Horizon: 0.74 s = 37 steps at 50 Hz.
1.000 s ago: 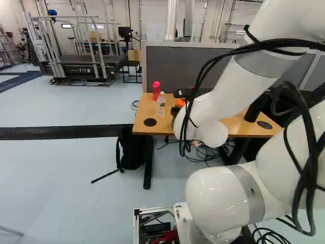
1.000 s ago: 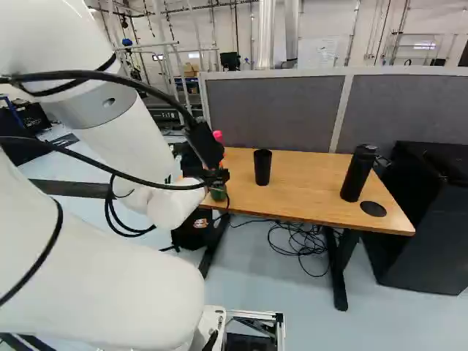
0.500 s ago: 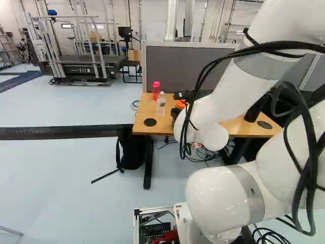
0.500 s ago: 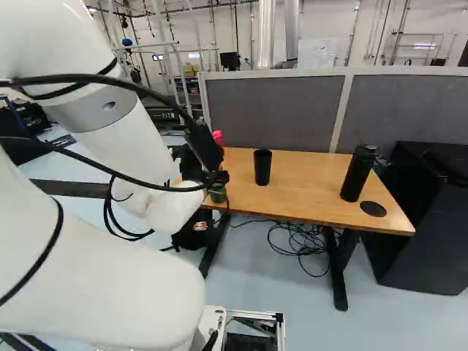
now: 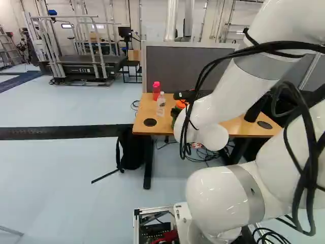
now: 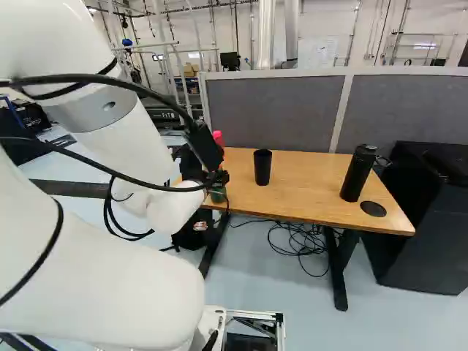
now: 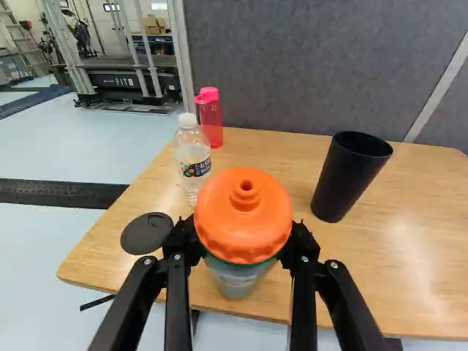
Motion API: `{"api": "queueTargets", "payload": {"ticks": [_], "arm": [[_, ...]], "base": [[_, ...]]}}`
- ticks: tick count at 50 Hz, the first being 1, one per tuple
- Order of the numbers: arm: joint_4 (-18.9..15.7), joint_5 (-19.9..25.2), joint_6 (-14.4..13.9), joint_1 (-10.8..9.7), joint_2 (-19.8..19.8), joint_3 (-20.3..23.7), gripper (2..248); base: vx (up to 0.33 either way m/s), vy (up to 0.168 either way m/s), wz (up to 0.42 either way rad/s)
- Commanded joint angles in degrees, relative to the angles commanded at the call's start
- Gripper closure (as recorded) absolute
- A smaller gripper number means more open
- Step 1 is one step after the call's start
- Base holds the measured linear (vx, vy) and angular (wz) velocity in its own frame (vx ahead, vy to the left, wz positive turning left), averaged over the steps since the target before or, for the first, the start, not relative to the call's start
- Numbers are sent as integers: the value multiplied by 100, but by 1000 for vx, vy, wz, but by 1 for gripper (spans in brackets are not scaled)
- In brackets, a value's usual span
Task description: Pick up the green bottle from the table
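In the right base view my gripper [image 6: 220,177] is at the near left corner of the wooden table [image 6: 307,172], with part of the green bottle [image 6: 218,196] showing below it. The wrist view has the gripper [image 7: 242,241] shut on the bottle, one finger on each side just under its orange cap [image 7: 243,212]. The bottle's greenish body [image 7: 235,279] is upright; the cap hides its upper part. I cannot tell whether its base touches the tabletop. In the left base view the arm covers most of it, leaving the orange cap [image 5: 181,104] in sight.
Just beyond the bottle stand a clear water bottle [image 7: 193,157] and a red bottle [image 7: 210,117]. A black cup [image 7: 349,175] is to one side. Farther along the table is a black flask [image 6: 357,173]. A grey partition [image 6: 278,110] runs behind.
The arm and gripper have shifted very slightly, a little downward in the base views. The gripper has stayed shut on the bottle, and the base has not moved.
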Motion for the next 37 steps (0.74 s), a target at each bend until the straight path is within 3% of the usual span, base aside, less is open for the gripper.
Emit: {"api": "queueTargets", "payload": {"ticks": [37], "arm": [[0, 0, 0, 0, 0, 0, 220]], "base": [[0, 0, 0]]}}
